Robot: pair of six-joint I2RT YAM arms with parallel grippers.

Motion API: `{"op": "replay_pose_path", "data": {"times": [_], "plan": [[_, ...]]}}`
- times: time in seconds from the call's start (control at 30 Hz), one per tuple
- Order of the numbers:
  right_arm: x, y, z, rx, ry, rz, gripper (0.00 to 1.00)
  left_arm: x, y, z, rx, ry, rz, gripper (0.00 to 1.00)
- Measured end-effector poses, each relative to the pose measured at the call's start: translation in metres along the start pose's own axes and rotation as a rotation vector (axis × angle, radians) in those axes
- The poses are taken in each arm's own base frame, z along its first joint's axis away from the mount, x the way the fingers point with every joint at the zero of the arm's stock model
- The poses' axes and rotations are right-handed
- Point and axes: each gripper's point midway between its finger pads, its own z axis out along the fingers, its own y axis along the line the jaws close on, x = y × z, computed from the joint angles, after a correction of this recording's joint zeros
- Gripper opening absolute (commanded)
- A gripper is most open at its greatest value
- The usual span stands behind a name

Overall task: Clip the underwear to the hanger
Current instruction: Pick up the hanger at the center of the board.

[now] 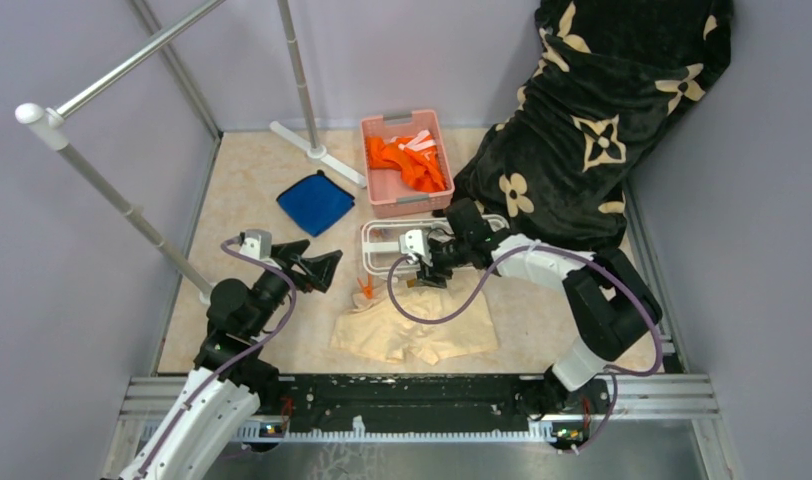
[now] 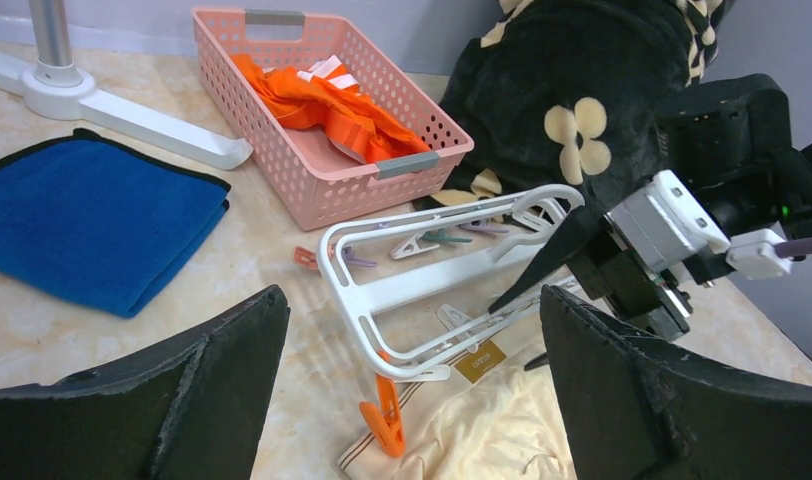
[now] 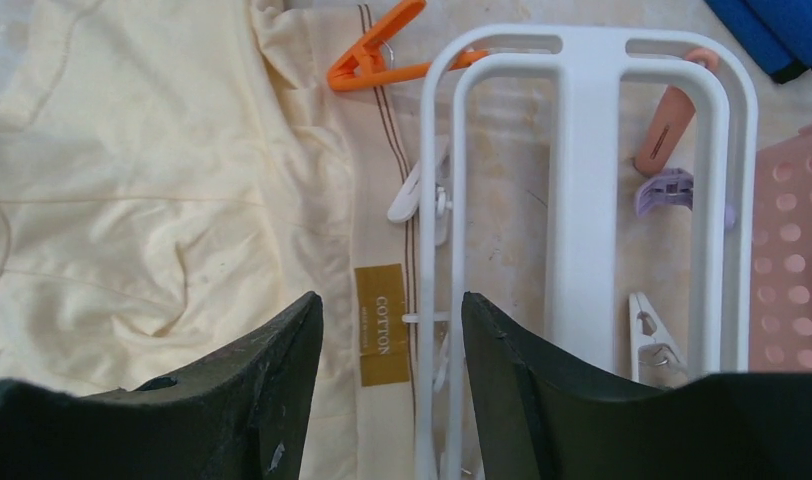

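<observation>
One hanger (image 3: 582, 200) against underwear (image 3: 132, 200) waistband

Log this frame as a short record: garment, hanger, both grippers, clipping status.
underwear: spread flat, waistband beside the hanger's near rail
hanger: lying flat, between underwear and pink basket
right gripper: open, over the label and near rail
left gripper: open, empty, off to the side
orange clip: at waistband corner; bite on fabric unclear
status: not visibly clipped
</observation>
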Motion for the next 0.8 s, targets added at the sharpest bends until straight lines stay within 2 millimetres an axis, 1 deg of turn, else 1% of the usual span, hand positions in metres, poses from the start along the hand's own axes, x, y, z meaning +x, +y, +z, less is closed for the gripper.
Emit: {"op": "replay_pose_path", "data": {"times": [0.1,0.3,0.37,0.47,0.6,0.7,0.77,0.8], "plan": [[0.003,-0.011,0.006,0.015,0.016,-0.007,0.54,0.002,0.001,-0.001,-0.003,0.007,-0.001,0.99],[0.006,-0.025,0.014,0.029,0.024,-0.015,0.54,0.001,0.000,-0.003,-0.004,0.011,-0.001,1.00],[0.011,-0.027,0.020,0.022,0.032,-0.008,0.54,0.002,0.001,-0.003,-0.006,0.014,-0.001,1.00],[0.020,-0.026,0.025,0.007,0.047,0.009,0.52,0.003,0.001,-0.003,-0.007,0.017,-0.001,1.00],[0.030,-0.023,0.031,-0.011,0.067,0.026,0.45,0.003,0.001,-0.003,-0.007,0.016,0.000,0.99],[0.033,-0.024,0.033,-0.015,0.073,0.032,0.33,0.003,0.001,-0.003,-0.008,0.017,0.007,0.94],[0.032,-0.026,0.033,-0.011,0.073,0.030,0.21,0.003,0.002,-0.003,-0.009,0.021,0.016,0.88],[0.031,-0.027,0.033,-0.008,0.073,0.030,0.18,0.003,0.002,-0.002,-0.010,0.022,0.020,0.86]]}}
